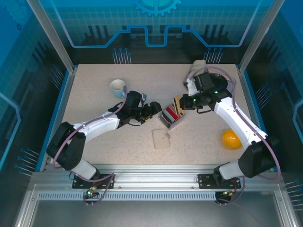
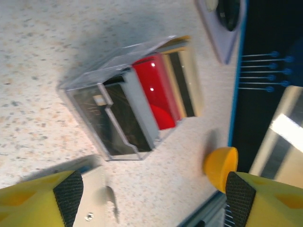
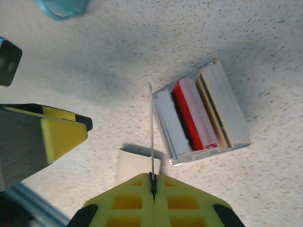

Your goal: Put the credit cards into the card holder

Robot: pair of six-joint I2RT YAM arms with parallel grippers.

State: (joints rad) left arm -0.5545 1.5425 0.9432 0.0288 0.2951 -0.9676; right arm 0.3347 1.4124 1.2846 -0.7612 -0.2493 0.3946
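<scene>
A speckled beige stone-look tabletop (image 1: 94, 142) with a blue rim carries five things. A light-blue ceramic mug (image 1: 117, 87) stands at the upper left. At centre sits a clear plastic box (image 1: 171, 117), and just below it lies a flat beige rectangular case (image 1: 161, 138). An orange round ball (image 1: 231, 139) rests at the right, and a pale cream lump (image 1: 198, 65) at the upper right, partly hidden

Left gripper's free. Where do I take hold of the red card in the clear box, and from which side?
Pinch the red card by its exposed long edge, coming in from the clear box's open side, where the cards stick out. It stands on edge, packed between neighbouring cards, so only that edge looks free. Put one finger on each flat face; expect a tight fit.
</scene>
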